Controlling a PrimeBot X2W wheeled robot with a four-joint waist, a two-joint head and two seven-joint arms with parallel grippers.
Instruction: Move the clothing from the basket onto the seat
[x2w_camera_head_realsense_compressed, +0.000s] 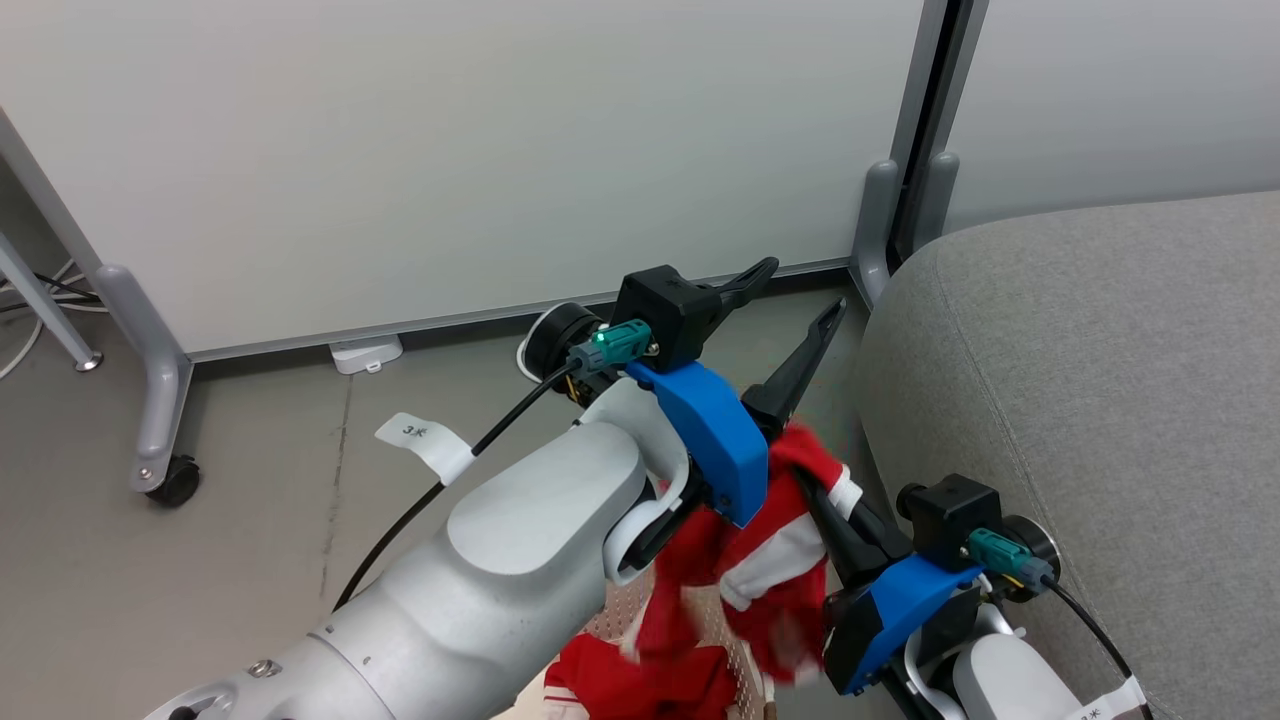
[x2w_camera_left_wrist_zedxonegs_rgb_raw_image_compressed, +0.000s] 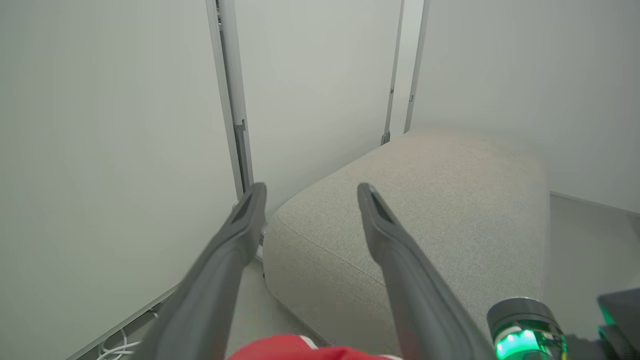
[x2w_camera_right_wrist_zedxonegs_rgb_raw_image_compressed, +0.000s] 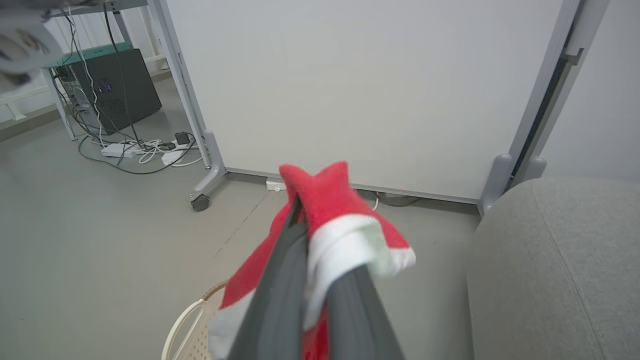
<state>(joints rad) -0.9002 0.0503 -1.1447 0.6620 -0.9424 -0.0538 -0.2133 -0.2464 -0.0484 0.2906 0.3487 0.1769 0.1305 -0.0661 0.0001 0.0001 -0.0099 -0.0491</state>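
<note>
Pinching the clothing (x2w_camera_right_wrist_zedxonegs_rgb_raw_image_compressed: 327, 202), the right tool (x2w_camera_right_wrist_zedxonegs_rgb_raw_image_compressed: 311, 225) has its tips buried in it; left tool (x2w_camera_left_wrist_zedxonegs_rgb_raw_image_compressed: 311, 195) spread.

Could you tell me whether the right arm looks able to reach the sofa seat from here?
Probably yes: the right end effector, shut on the red garment, is raised right beside the grey seat, with bare floor between them; the open left end effector is not in that gap.

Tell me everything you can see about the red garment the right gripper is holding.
The red garment is soft fabric, bright red with white panels and stripe trim. It is bunched, pinched near its top by the shut right gripper, and hangs loosely beside the grey seat, over the basket. Its lower end looks blurred.
</note>
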